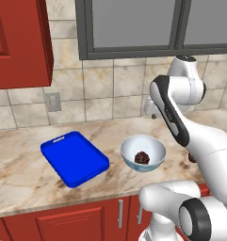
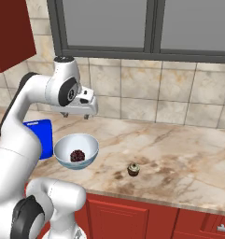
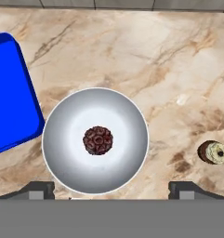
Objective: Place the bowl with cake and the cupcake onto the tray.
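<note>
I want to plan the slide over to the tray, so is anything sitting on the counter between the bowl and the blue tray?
Nothing visible. The bowl with the cake sits beside the tray, with bare counter between them. The cupcake stands on the bowl's far side, away from the tray.

Below my hand the marble counter carries three things: the blue tray toward its left, the bowl just beside it near the front edge, and the cupcake farther right, apart.
</note>
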Tool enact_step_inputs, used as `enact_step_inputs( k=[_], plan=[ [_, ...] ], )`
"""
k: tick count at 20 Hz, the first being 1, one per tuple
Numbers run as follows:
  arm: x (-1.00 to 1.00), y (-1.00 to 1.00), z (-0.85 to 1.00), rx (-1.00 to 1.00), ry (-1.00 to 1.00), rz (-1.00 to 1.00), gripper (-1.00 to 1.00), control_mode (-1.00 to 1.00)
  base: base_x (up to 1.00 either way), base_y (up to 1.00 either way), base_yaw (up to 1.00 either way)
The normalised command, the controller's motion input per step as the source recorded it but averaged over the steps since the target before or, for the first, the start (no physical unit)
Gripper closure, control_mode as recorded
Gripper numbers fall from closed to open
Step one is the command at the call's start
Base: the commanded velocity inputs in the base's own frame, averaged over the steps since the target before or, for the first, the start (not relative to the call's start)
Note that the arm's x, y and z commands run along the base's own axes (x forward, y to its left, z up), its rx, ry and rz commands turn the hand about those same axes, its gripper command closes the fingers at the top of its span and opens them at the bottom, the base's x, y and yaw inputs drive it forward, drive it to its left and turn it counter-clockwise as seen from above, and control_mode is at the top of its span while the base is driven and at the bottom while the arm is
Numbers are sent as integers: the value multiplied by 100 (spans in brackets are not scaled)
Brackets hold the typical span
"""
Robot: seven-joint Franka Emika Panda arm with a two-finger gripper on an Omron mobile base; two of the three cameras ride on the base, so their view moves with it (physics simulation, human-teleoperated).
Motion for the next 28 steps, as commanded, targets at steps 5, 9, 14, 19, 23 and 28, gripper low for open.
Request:
enact_step_inputs(
  k=[5, 9, 14, 19, 23, 28],
  plan=[
    [-16, -22, -22, 0, 0, 0, -100, -100, 0, 0, 0],
    [-9, -23, -36, 0, 0, 1, -100, -100, 0, 0, 0],
    [0, -13, -44, 0, 0, 0, -100, -100, 0, 0, 0],
    [0, -10, -46, 0, 0, 1, -100, -100, 0, 0, 0],
    [0, -9, -44, 1, 0, 1, -100, -100, 0, 0, 0],
    [0, -7, -39, 1, 0, 0, -100, -100, 0, 0, 0]
  ],
)
